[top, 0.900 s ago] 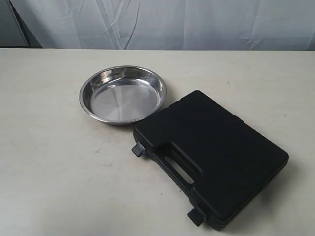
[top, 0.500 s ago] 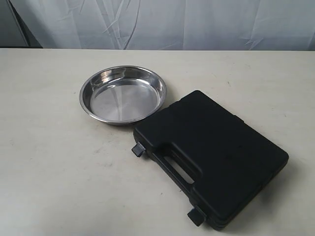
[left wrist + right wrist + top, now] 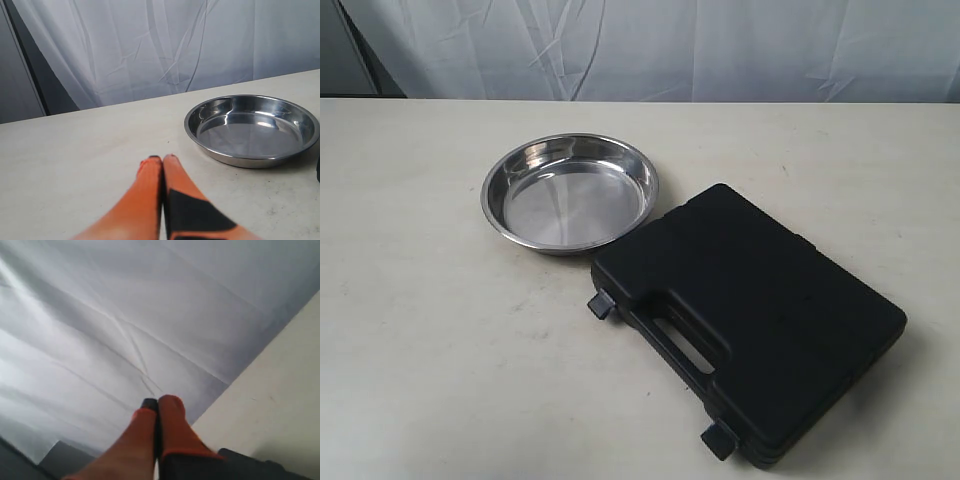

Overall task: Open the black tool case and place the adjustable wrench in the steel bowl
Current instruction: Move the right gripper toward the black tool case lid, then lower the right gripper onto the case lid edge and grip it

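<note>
on the table, steel bowl near closed left gripper.

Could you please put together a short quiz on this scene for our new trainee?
1. True or false: the black tool case lies closed on the table.
2. What is inside the steel bowl? A) a hammer B) nothing C) a pair of pliers
3. Fill in the blank: in the wrist views, the left gripper and the right gripper each have their orange fingers pressed ____ with nothing between them.

Key: 1 true; 2 B; 3 shut.
</note>
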{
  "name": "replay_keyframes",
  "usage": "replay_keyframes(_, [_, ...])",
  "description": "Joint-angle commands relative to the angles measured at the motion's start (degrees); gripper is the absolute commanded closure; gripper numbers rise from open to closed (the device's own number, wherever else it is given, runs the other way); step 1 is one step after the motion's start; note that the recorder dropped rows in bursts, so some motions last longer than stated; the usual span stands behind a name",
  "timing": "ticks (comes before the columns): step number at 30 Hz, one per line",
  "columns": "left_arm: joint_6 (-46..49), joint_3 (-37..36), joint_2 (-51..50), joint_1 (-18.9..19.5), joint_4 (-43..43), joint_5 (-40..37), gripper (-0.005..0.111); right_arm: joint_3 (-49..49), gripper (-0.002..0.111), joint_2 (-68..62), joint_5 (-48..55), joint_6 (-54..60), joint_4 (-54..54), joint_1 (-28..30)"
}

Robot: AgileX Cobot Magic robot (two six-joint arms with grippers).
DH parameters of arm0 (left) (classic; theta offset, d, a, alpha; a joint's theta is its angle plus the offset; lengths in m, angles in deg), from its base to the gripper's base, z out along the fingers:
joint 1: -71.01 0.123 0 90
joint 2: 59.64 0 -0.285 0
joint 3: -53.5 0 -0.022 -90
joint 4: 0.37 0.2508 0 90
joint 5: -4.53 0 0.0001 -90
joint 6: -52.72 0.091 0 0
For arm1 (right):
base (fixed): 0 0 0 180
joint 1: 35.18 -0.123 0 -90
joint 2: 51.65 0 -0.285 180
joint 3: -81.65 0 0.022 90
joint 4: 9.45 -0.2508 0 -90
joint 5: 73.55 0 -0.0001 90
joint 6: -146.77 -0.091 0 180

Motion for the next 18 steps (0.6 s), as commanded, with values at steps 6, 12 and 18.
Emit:
replay_keyframes(6, [-0.1, 0.1, -0.2, -0.2, -0.1, 0.4, 0.106, -22.5, 0.108, -11.6, 5.6, 15.8, 22.7, 0.3])
replay_keyframes(12, [-0.1, 0.1, -0.2, -0.2, -0.1, 0.4, 0.106, -41.3, 0.109, -44.4, 32.7, 15.8, 29.8, 0.2])
replay_keyframes(18, [-0.1, 0.1, -0.2, -0.2, -0.1, 0.4, 0.106, -57.3, 0.109, -73.8, 51.1, 11.2, 37.5, -6.6])
